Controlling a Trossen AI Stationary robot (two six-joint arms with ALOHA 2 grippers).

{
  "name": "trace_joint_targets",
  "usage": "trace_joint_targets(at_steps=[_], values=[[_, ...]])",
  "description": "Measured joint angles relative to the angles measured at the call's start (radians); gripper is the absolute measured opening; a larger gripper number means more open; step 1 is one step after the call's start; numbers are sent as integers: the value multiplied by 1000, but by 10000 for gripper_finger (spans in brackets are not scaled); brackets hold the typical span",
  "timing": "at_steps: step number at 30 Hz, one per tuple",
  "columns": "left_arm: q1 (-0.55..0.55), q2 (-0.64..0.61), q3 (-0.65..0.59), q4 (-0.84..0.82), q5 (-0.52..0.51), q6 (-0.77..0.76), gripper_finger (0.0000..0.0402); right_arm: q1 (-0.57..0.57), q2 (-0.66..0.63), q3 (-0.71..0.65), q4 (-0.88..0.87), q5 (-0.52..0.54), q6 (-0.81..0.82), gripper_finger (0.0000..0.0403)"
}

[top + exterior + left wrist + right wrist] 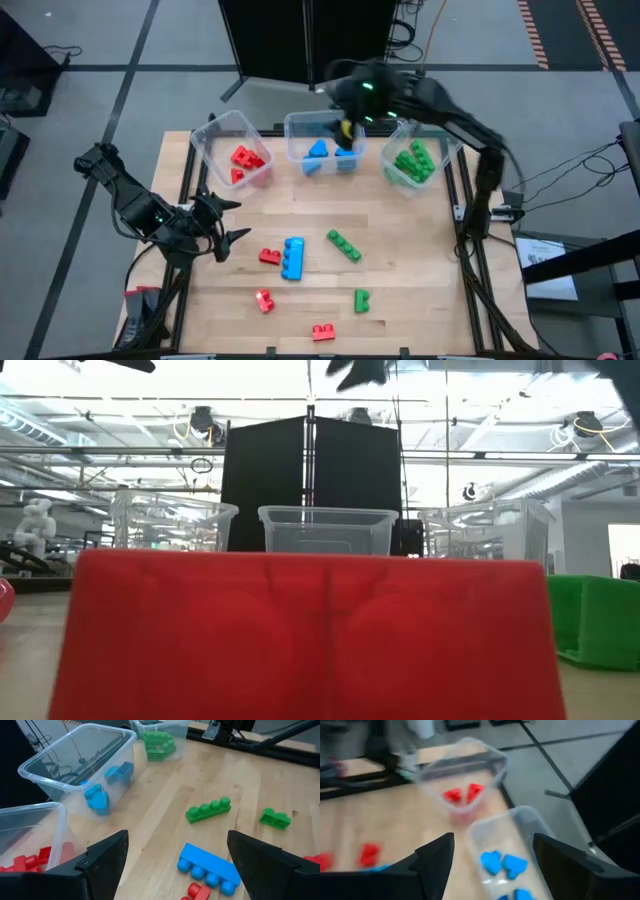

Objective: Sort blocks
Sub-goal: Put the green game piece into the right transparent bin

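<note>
Over clear plastic middle bin point(300, 135): right claw point(492, 852) open, empty.

Down at table height, a red block point(305, 635) sits right against the lens and blots out almost the whole table; its bottom runs off the frame. A green block point(597, 618) pokes in beside it, cut by the right edge. Up top, the right arm covers the far rim of the middle bin point(325, 143). The right wrist picture is smeared: the red blocks in the bin point(462, 795) are shapeless blobs. In the left wrist view, the red-block bin point(35, 837) is clipped at the edge.
</note>
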Motion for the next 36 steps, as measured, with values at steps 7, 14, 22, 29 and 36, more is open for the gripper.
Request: trace_joint_targets(at_steps=[7,14,22,29,36], values=[[0,0,0,-17,-3,1,336,216,-88,-21,-256,113,164,265],[0,0,0,-17,-3,0,336,435,35,-20,-450,342,391,265],[0,0,0,-16,4,0,336,531,231,-20,-478,362,501,265],[0,0,0,-19,52,2,336,529,352,-21,-460,315,477,265],[0,0,0,-19,64,5,336,505,377,-20,-407,251,474,265]])
